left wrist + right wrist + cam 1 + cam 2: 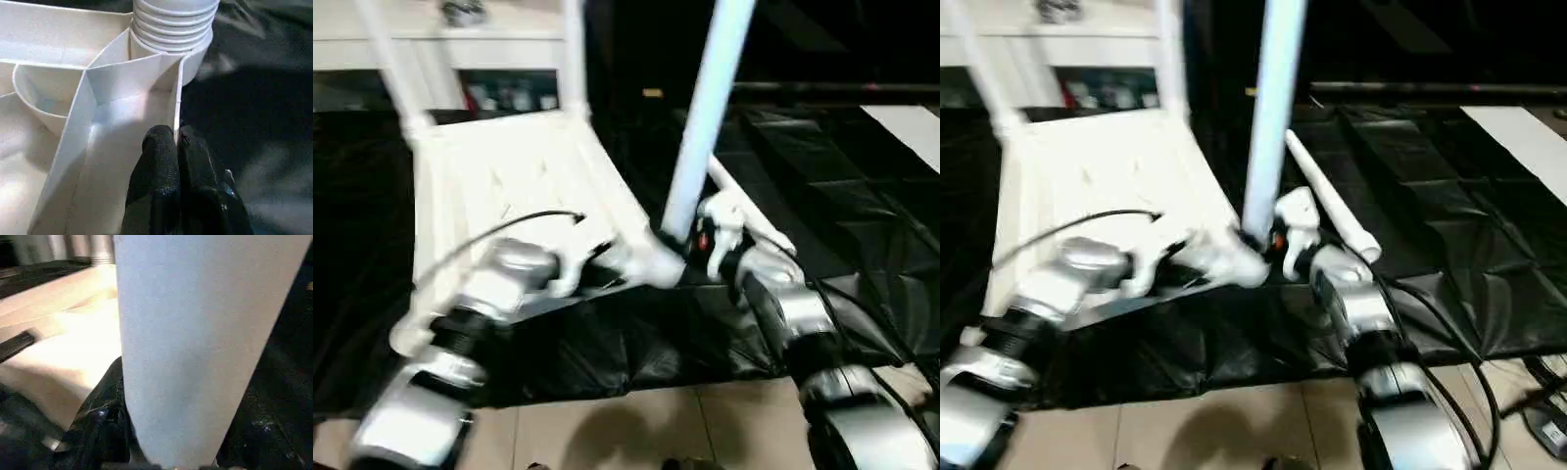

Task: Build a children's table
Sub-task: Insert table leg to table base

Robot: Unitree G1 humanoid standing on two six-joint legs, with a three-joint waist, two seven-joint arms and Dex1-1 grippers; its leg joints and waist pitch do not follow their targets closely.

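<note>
The white tabletop (509,176) lies underside up on a black sheet. Two white legs (573,59) (396,69) stand in its far corners. A third leg (705,108) rises, leaning a little, from the near right corner socket (171,29), where its ribbed end sits. My right gripper (690,245) is shut on this leg just above the socket, one black finger (105,406) showing beside the tube. My left gripper (177,147) is shut on the thin rim wall of the tabletop right next to that corner. Another leg (1332,211) lies loose on the sheet to the right.
The black sheet (822,176) covers the floor under and around the tabletop. A white cabinet (460,44) stands behind it. A white board (911,127) lies at the far right. Beige tiles (656,421) show at the near edge, with cables (1538,411) at the right.
</note>
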